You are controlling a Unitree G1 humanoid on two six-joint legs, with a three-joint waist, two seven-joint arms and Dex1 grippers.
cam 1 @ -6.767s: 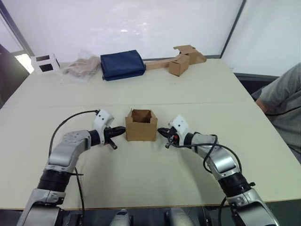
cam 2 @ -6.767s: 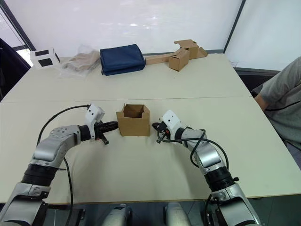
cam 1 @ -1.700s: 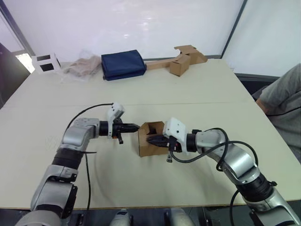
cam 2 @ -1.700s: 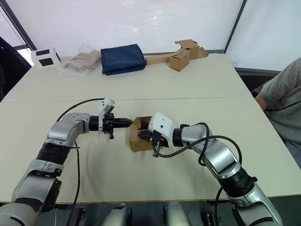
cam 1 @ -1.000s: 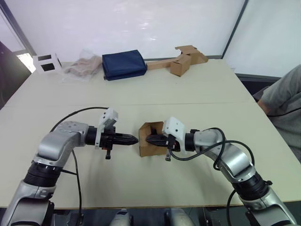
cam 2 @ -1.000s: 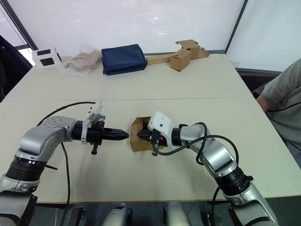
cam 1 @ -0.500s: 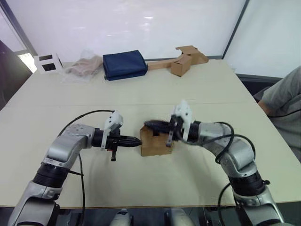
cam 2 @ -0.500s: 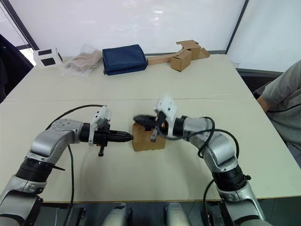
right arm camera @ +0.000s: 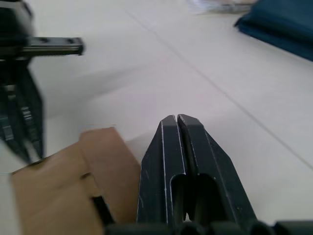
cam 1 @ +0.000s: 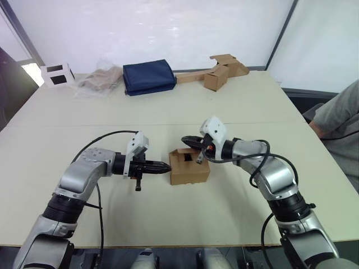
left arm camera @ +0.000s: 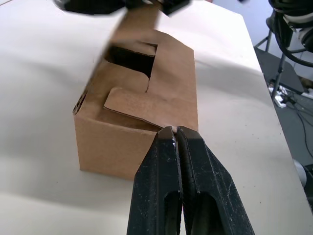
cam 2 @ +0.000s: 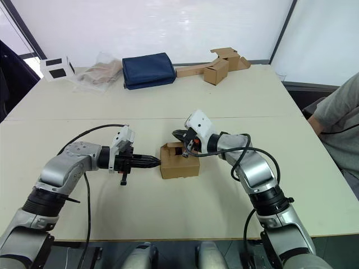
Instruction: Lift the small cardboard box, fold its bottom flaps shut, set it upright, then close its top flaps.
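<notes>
Cardboard box [cam 1: 189, 167]: brown, sat on the table [cam 1: 168, 218] near the middle, between the two grippers; upper face partly shut, a dark gap left between the flaps [left arm camera: 146, 100].
Left gripper [cam 1: 166, 167]: clenched, fingers [left arm camera: 168, 161] pressed together with nothing between them; tip met the box's left upper edge, at the rim of one folded flap.
Right gripper [cam 2: 178, 133]: clenched too, holding nothing; hung just above the box's far upper edge, beside a raised flap [right arm camera: 110, 161]; contact with it could not be told.
Table edges: near edge well short of the box; seam [cam 1: 269, 122] across the top ran just beyond the right gripper.
Open room: bare tabletop all round the box, wide on the near side and towards both side edges.
Far edge: white cube [cam 1: 54, 74], clear bag [cam 1: 100, 80], blue pouch [cam 1: 147, 77] and a smaller box with loose cardboard [cam 1: 216, 72], all well apart from the box.
Right edge: person in a grey sleeve [cam 1: 339, 115] sat beside the table, well apart from the right arm.
</notes>
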